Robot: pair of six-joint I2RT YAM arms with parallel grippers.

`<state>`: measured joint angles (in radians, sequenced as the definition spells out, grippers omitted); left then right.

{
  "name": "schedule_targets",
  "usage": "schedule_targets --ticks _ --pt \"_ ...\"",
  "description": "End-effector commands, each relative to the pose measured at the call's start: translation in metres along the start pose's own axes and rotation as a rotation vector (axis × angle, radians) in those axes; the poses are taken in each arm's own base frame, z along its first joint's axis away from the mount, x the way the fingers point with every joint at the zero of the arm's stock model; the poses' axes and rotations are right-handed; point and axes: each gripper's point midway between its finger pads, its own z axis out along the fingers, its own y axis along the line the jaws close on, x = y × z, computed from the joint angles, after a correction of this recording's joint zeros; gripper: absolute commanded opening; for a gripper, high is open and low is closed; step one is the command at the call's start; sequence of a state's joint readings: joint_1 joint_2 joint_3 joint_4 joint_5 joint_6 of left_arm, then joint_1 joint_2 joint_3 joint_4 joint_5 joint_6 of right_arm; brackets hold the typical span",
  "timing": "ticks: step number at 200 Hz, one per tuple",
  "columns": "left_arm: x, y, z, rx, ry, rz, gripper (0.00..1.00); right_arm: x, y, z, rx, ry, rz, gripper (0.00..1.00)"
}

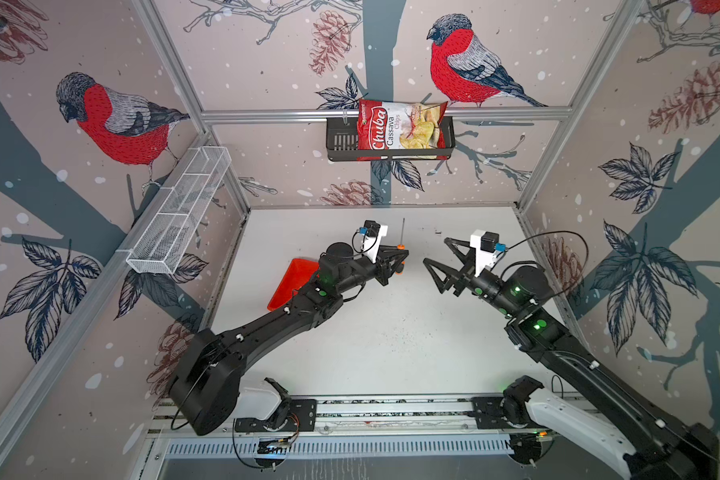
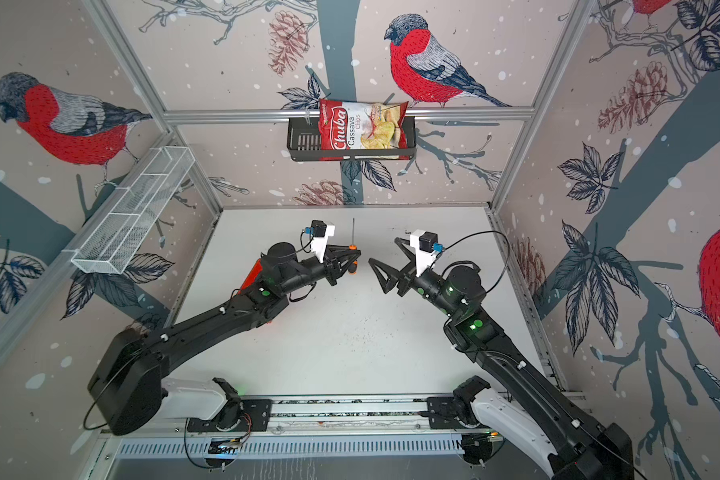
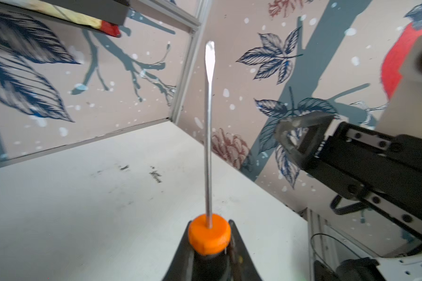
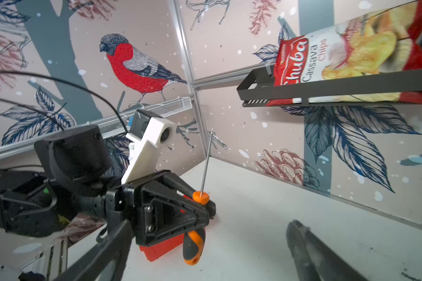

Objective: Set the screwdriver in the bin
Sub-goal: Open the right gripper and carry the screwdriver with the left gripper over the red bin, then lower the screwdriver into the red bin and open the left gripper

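My left gripper is shut on the screwdriver, gripping its black-and-orange handle. The thin shaft points up. The left wrist view shows the orange collar of the screwdriver squeezed between both fingers. My right gripper stands open just right of it, holding nothing and a small gap away. In the right wrist view the screwdriver stands upright in the left gripper. The red-orange bin lies on the table under the left arm, mostly hidden.
A black wall basket on the back wall holds a red chips bag. A white wire-mesh shelf hangs on the left wall. The arm bases sit on a rail along the table's front edge.
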<state>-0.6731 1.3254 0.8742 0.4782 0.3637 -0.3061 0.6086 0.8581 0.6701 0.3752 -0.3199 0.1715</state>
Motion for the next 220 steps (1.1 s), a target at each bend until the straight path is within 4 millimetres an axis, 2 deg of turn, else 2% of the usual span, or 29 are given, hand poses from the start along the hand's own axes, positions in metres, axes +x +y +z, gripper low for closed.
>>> schedule_targets --ticks 1,69,107,128,168,188,215,220 --pt "0.021 0.036 -0.023 -0.196 0.117 0.067 0.01 0.008 0.01 0.011 -0.015 0.036 -0.11 1.0" --pt "0.034 0.129 -0.119 -0.654 0.361 0.185 0.01 0.051 0.047 0.054 -0.106 0.175 -0.227 1.0" --pt "0.049 0.16 -0.157 -0.813 0.529 0.323 0.02 0.068 0.074 0.065 -0.207 0.215 -0.288 1.0" --pt "0.059 0.182 -0.176 -0.923 0.621 0.393 0.02 0.074 0.083 0.073 -0.242 0.237 -0.295 1.0" --pt "0.082 0.205 -0.199 -1.029 0.76 0.501 0.02 0.089 0.092 0.079 -0.269 0.28 -0.301 1.0" --pt "0.092 0.214 -0.203 -1.053 0.793 0.49 0.02 0.093 0.092 0.079 -0.275 0.286 -0.283 1.0" --pt "0.119 0.225 -0.209 -1.067 0.9 0.454 0.03 0.093 0.093 0.078 -0.278 0.287 -0.272 1.0" --pt "0.124 0.226 -0.209 -1.066 0.919 0.445 0.03 0.104 0.092 0.081 -0.276 0.312 -0.268 1.0"
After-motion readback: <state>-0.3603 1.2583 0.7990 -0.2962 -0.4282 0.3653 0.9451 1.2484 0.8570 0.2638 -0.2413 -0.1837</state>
